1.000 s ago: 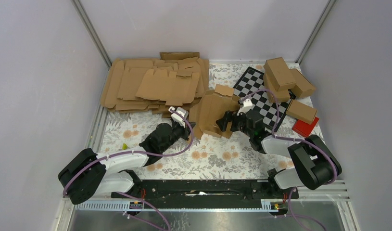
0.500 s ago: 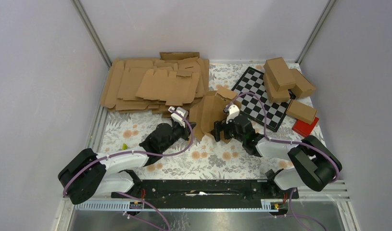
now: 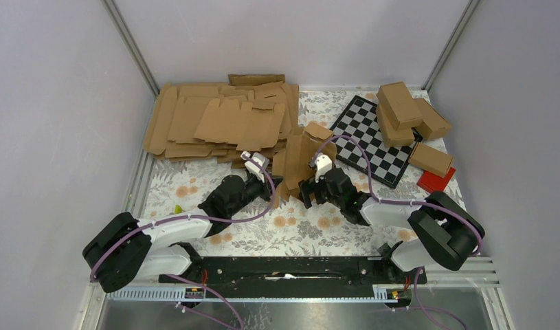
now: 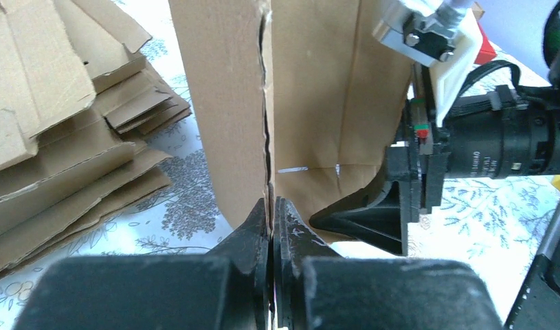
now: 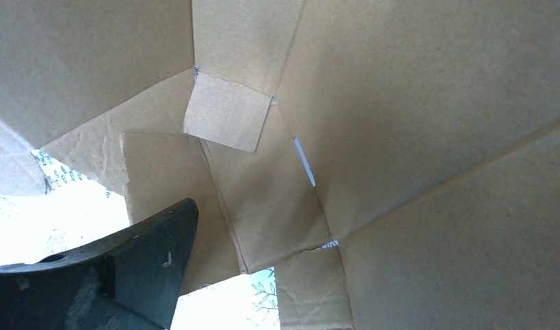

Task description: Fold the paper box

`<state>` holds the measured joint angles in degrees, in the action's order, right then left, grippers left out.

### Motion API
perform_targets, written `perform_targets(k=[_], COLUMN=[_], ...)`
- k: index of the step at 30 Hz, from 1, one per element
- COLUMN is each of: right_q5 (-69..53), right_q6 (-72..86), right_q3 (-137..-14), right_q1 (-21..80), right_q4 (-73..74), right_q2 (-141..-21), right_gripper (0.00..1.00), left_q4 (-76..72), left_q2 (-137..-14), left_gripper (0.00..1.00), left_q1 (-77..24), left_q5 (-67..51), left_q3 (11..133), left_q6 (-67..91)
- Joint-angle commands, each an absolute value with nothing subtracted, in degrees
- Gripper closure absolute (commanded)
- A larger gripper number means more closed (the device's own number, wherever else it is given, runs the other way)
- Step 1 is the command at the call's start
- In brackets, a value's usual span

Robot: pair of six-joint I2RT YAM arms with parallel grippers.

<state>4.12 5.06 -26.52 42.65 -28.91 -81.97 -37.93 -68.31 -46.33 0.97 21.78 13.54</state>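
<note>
Swinging leftward over the last second, the right pincer (image 3: 308, 191) had left the edge of the chequered board (image 3: 373, 141) and come up close against the paper box (image 3: 299, 161). The box's panels had been pushed from a slanting sprawl into a steeper, narrower stand. The left pincer (image 4: 271, 206) had not moved. Its jaws were pressed tight together on the upright free edge of one of the box's panels, and the card rose straight up from its fingertips.

Just to the right of that pincer, one black finger (image 4: 359, 213) of the right pincer lay low against the box's inner face; whether it truly touched the card could not be told. The right pincer's jaws stood spread wide, clamping nothing. From its own camera only one finger (image 5: 126, 268) showed, at lower left, with folded panels and a small flap of the box filling everything ahead of it and above.

The box stood on edge on the flowered cloth (image 3: 194, 185), between the two pincers, pinched by the left and faced by the right. Beyond the left pincer and off to its left lay the heap of flat blanks (image 3: 215, 120). Well behind the right pincer's wrist sat the folded cartons (image 3: 404, 110) and the red block (image 3: 435, 182).
</note>
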Motion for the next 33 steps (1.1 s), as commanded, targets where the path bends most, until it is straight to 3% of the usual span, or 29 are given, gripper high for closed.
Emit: perform_targets(k=[1, 19, 33], right_q5=[6.27, 10.04, 7.21], right_q6=[4.26, 11.44, 24.51], right_q3=[-28.56, -30.53, -27.35], right_q1=[43.61, 43.59, 41.12], right_q4=[-30.28, -23.21, -22.45], right_q2=[-81.87, -76.45, -67.48], right_gripper=[0.00, 0.01, 0.05], left_q4=[-41.47, -41.54, -43.79], left_q2=[-67.55, -68.88, -65.93], left_gripper=[1.00, 1.00, 1.00], left_q1=[-46.14, -46.14, -46.12], left_q5=[-5.09, -8.03, -0.25], left_q3=[23.21, 24.04, 20.93], left_q6=[13.98, 14.33, 16.04])
